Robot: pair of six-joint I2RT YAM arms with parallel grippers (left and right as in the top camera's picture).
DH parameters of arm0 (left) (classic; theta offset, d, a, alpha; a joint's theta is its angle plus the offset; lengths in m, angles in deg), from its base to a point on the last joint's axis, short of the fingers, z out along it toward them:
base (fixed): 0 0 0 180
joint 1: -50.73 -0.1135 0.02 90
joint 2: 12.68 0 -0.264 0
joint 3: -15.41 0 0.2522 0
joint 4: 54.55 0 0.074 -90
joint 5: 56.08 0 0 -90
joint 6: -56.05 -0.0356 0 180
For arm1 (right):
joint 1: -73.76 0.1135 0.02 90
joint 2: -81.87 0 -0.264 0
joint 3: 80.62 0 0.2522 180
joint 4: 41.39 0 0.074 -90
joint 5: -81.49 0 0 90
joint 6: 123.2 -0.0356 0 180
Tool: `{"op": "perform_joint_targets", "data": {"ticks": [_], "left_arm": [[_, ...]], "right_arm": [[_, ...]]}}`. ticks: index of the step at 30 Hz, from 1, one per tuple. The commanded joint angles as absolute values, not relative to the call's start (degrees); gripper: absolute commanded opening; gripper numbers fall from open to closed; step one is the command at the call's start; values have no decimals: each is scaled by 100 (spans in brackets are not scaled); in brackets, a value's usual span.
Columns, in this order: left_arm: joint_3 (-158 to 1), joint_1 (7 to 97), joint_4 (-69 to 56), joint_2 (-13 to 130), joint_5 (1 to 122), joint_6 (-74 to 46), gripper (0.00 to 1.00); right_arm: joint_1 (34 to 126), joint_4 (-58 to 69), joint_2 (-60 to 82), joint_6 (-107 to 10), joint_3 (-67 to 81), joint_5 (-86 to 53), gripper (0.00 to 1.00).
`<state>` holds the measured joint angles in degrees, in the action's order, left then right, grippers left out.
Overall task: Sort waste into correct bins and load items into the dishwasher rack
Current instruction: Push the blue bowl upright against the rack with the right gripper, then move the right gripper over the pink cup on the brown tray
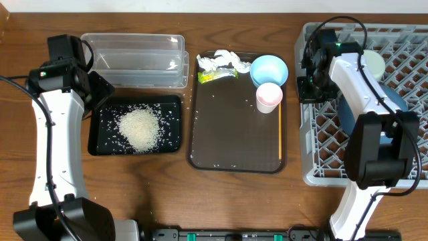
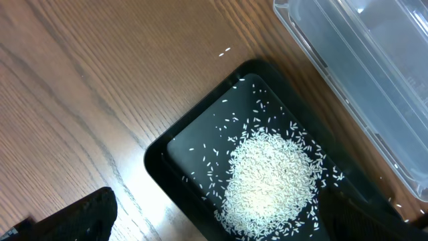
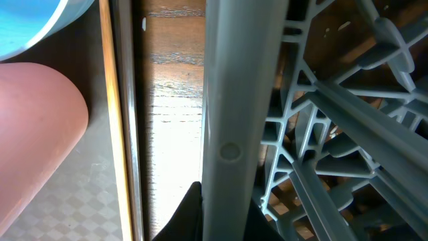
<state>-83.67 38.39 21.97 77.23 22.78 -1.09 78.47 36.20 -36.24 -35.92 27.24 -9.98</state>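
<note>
My right gripper (image 1: 304, 87) is shut on the left wall of the grey dishwasher rack (image 1: 321, 177). In the right wrist view its black fingers (image 3: 187, 214) pinch the grey rim (image 3: 234, 100) from both sides. A dark blue plate (image 1: 398, 100) and a pale bowl (image 1: 374, 63) stand in the rack. On the brown tray (image 1: 234, 134) lie tissue (image 1: 221, 60), a yellow-green wrapper (image 1: 215, 75), a blue bowl (image 1: 269, 68), a pink cup (image 1: 269, 96) and a thin stick (image 1: 279, 130). My left gripper (image 2: 224, 221) hangs open and holds nothing above the black tray (image 2: 160, 157) with its rice heap (image 2: 271, 177).
The clear plastic tub (image 1: 134, 60) sits just behind the black tray, almost touching it. A few stray grains lie on the brown tray and on the wood. A narrow strip of table separates the brown tray from the rack.
</note>
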Motion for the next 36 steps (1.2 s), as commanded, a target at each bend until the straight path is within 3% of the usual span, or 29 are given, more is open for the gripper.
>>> {"op": "perform_joint_targets", "data": {"ticks": [1,10,18,26,31,36], "left_arm": [[-8483,3820,2214,7743,2184,-63,97],[-8483,3820,2214,7743,2184,-63,97],[-8483,3820,2214,7743,2184,-63,97],[-8483,3820,2214,7743,2184,-63,98],[-8483,3820,2214,7743,2184,-63,97],[-8483,3820,2214,7743,2184,-63,98]], "right_arm": [[7779,3426,-3696,-2886,2646,-1095,4],[7786,3443,-3696,-3251,2786,-1457,11],[7786,4110,-3694,-3448,3623,-1451,35],[7875,5146,-3685,-3485,5164,-1619,35],[8249,5201,-3685,-2908,5603,-2310,35],[8902,4964,-3731,-2886,5570,-2034,36]]}}
